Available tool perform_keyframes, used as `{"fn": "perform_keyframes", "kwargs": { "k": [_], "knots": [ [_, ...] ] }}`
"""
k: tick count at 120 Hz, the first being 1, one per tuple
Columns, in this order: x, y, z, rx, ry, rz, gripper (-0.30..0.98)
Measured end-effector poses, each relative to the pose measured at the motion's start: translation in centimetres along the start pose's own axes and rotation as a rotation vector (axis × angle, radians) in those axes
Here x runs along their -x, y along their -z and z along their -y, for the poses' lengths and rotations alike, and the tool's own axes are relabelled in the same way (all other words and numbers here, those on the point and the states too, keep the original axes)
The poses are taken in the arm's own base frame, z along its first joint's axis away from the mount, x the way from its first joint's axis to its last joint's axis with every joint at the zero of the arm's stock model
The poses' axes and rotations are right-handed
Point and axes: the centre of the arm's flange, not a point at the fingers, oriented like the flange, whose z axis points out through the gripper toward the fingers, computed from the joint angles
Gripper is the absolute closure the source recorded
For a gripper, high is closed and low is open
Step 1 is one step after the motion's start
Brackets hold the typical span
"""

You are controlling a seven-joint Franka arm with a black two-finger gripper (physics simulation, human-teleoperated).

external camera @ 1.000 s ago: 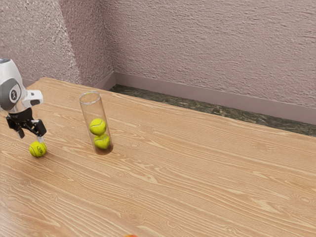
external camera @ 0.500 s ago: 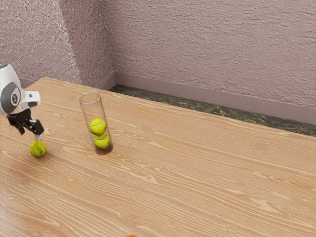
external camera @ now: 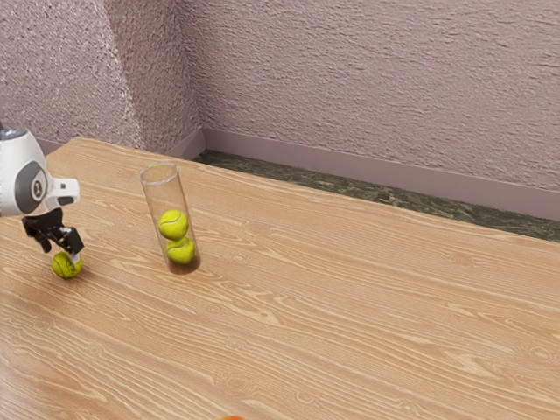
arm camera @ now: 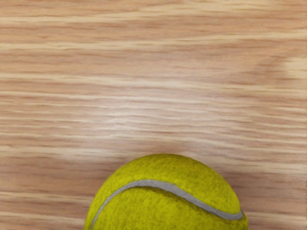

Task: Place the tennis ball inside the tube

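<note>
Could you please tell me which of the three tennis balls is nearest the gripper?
It is the loose ball on the tabletop, right at the gripper; the other two balls are inside the transparent tube, one above the other.

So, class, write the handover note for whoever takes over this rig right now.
Gripper: open, low at the loose tennis ball.
Places: loose ball on the table; tube standing nearby, holding a lower ball and an upper ball.
Done: gripper at the ball; no grasp yet.
Left: grip it, lift it above the tube's mouth, lower it in, release.
</note>
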Motion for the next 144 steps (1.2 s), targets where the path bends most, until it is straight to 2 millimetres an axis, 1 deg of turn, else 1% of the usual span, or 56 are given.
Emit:
{"fn": "perform_keyframes", "kwargs": {
  "k": [16,36,46,73,95,112,132,140,144],
  "knots": [
    [0.0,-1.3,-0.2,0.008,-0.009,0.015,0.0],
    [-0.3,-2.5,-0.4,0.011,-0.025,0.026,0.0],
    [-0.3,-2.9,-0.5,0.014,-0.03,0.031,0.03],
    [-0.3,-3.1,-0.5,0.015,-0.04,0.031,0.18],
    [-0.2,-3.0,-0.3,0.015,-0.038,0.029,0.23],
    [-0.2,-2.9,-0.4,0.014,-0.04,0.027,0.25],
    [-0.4,-1.8,-0.4,0.01,-0.038,0.014,0.28],
    [-0.4,-0.3,-0.6,0.005,-0.038,-0.001,0.3],
    [-0.5,1.1,-0.6,0.0,-0.036,-0.012,0.3]
  ]
}}
